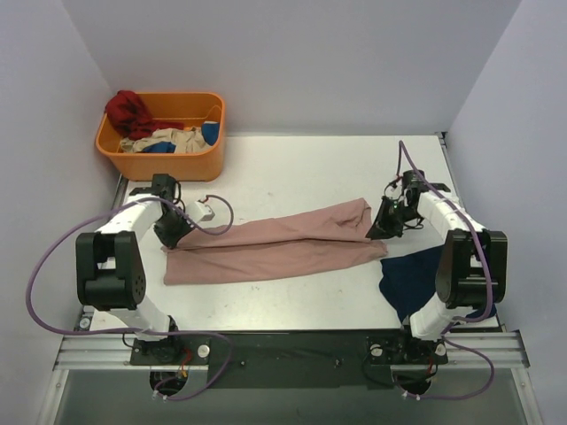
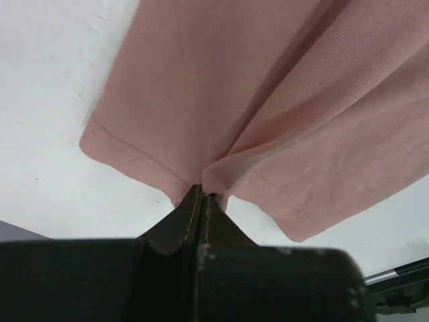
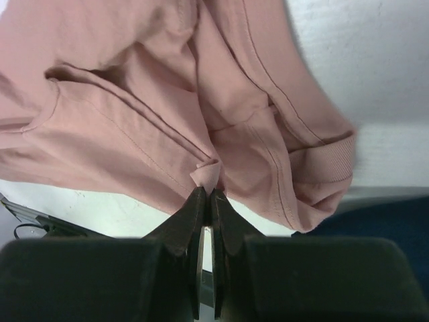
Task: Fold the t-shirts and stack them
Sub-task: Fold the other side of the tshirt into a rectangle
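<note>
Nearest, a plain dark navy cloth t-shirt (image 1: 409,276) lies folded flat at the right near corner of the white table (image 1: 301,168), partly under the right arm. Just beyond it, the dusty-pink cloth t-shirt (image 1: 275,243) lies mid-table as a long band running left to right, collar end rightward. The left gripper (image 2: 203,196) is clamped tight on its hem, and the right gripper (image 3: 206,194) is clamped tight on a fold near the collar. Far left, well apart, an orange plastic basket (image 1: 155,164) holds other clothes.
</note>
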Robot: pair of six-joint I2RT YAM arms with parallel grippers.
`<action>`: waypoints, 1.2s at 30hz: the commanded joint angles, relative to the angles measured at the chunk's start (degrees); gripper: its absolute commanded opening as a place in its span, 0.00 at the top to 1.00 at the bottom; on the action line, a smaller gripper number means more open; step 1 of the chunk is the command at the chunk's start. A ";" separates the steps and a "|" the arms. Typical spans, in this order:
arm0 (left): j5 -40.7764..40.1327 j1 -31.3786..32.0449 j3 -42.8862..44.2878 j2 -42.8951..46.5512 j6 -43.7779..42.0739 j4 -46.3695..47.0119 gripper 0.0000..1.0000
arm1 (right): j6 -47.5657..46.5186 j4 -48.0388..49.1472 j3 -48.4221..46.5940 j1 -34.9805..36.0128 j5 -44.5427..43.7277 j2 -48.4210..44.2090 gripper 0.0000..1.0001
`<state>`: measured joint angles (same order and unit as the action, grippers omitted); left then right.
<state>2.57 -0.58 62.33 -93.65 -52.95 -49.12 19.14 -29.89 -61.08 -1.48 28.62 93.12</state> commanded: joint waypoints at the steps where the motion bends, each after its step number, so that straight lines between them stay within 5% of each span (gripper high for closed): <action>1: -1.60 -0.56 -1.94 1.19 -3.91 -2.03 1.00 | 0.73 -0.96 1.58 -0.28 0.91 -0.40 1.00; 4: -2.04 -0.48 -1.16 0.75 -4.18 -3.16 0.99 | 1.17 -0.61 1.67 0.42 2.22 0.57 1.00; 6: -0.73 -0.56 1.04 0.22 -4.18 -6.49 0.86 | 1.08 -1.13 1.75 1.12 2.06 0.66 0.99; 12: -0.01 -0.56 9.47 -0.31 -7.60 -22.67 0.57 | 2.22 -5.88 2.63 0.59 -5.32 -3.12 0.58; 15: -2.13 -0.39 13.07 -0.92 -9.01 -31.88 0.54 | 1.09 -7.73 0.71 1.21 -8.92 -7.15 0.53; 19: -5.20 -0.56 14.84 -1.10 -10.68 -40.77 0.52 | -4.17 -7.55 -8.15 10.42 -15.07 -7.09 0.49; 21: -6.86 -0.47 13.27 -0.57 -10.25 -39.05 0.37 | -5.85 -6.86 -11.76 14.30 -15.35 -4.11 0.47; 25: -8.63 -0.12 9.39 -0.39 -6.13 -26.49 0.36 | -4.81 -2.03 -16.60 17.03 -10.10 3.18 0.43; 27: -7.41 -0.12 10.09 -1.19 -4.28 -25.50 0.11 | -5.16 -0.62 -19.67 18.61 -8.24 6.52 0.42; 36: -0.37 -0.83 7.91 2.24 -4.97 -24.27 0.08 | -7.01 -0.08 -26.55 23.89 -6.92 17.35 0.49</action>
<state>-2.04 -0.89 71.88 -94.85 -57.52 -73.82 13.19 -28.84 -85.78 21.08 19.84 109.14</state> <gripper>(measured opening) 0.918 0.525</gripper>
